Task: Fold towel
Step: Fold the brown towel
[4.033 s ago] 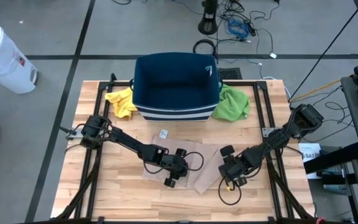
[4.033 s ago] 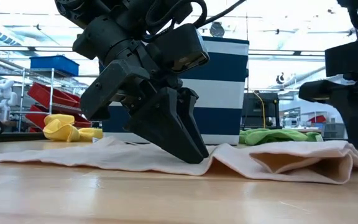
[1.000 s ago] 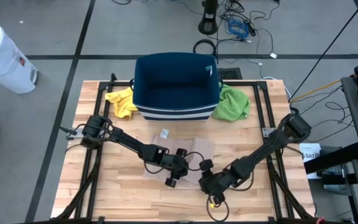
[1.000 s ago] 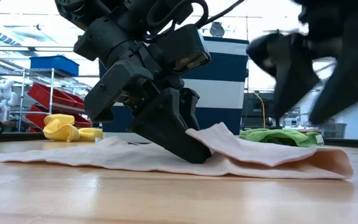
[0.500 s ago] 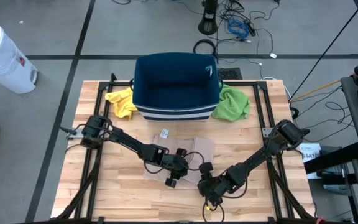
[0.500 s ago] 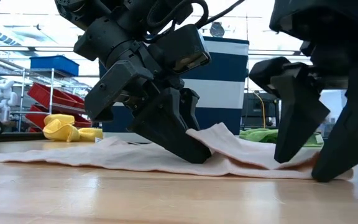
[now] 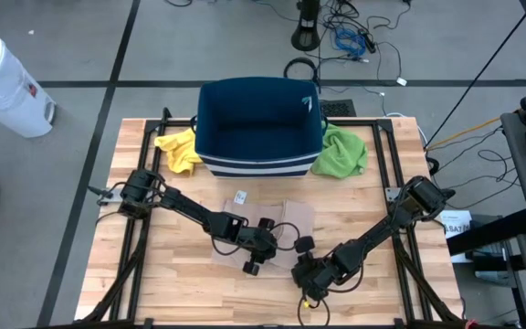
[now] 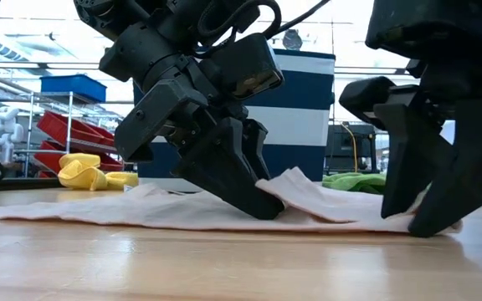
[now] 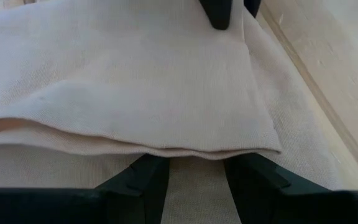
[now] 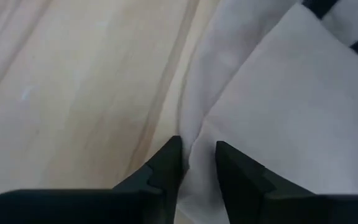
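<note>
Right claw [image 10: 194, 163] around unmarked beige towel [image 10: 272, 112] edge

Both arms matte black, slim tubular links with chunky joint housings. Left gripper [image 8: 262, 205]: angular black wedge fingers under a boxy wrist block, black cable looped on top. Right gripper [image 8: 421, 217]: same black blocky fingers. Wrist markings, if any, unreadable.

The worktop [image 7: 153, 274] is seen whole from straight above in the high view. It is crossed level, close behind both arms, in the low view, facing the blue bin [image 8: 308, 125] at its far edge. The towel [image 9: 135, 81] is filmed very near by the 2 wrist cameras and shared by all 4 views.
</note>
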Controlling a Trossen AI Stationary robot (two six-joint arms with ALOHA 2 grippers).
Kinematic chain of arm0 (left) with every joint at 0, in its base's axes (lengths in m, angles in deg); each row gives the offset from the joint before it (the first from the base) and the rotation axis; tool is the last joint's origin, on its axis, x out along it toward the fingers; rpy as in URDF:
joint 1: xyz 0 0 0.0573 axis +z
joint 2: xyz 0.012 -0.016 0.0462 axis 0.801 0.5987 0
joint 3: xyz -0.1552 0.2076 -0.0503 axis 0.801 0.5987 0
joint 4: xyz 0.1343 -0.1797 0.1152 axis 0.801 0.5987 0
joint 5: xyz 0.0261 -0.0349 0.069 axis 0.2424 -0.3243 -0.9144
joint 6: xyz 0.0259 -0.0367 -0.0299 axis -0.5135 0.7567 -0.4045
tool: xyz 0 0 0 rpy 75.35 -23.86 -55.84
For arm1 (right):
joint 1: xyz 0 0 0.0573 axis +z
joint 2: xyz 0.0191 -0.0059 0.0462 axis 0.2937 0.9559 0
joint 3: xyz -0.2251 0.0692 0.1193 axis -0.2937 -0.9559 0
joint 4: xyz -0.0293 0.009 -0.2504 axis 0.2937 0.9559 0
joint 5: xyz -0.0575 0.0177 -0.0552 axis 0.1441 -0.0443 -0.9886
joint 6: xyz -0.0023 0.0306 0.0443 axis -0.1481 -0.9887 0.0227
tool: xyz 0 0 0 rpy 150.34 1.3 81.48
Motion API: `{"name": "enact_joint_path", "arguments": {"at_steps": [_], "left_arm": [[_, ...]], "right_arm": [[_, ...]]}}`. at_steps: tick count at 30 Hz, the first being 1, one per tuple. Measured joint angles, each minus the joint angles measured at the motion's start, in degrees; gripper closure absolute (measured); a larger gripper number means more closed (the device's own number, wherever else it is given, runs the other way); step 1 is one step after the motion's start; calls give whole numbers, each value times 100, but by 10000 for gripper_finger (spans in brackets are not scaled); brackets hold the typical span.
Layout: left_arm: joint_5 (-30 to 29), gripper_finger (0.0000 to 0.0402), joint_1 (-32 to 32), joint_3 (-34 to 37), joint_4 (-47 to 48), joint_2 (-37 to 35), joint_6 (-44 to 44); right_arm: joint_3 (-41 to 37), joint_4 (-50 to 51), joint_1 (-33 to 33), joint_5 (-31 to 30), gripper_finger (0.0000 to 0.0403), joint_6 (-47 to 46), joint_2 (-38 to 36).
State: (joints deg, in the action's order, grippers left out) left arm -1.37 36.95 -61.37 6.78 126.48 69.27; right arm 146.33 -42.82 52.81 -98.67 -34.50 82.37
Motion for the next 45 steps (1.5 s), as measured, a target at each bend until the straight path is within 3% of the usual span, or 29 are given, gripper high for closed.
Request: {"name": "enact_joint_path", "arguments": {"at_steps": [3,15,22,34,39,45], "left_arm": [[1,243,-1,0,2,0,2],[15,243,-2,-2,2,-2,22],[17,243,-2,0,2,-4,24],[17,243,-2,-2,2,-5,39],[17,243,-2,-2,2,-6,37],[17,243,-2,-2,2,-6,37]], "right_arm": [[0,-111,-13,270,307,-7,-4],[-2,-140,2,424,273,-113,-93],[-2,298,0,18,273,-263,-293],[-2,293,2,-80,274,-247,-293],[-2,289,2,-82,301,-247,-293],[-2,274,2,-72,367,-256,-210]]}}
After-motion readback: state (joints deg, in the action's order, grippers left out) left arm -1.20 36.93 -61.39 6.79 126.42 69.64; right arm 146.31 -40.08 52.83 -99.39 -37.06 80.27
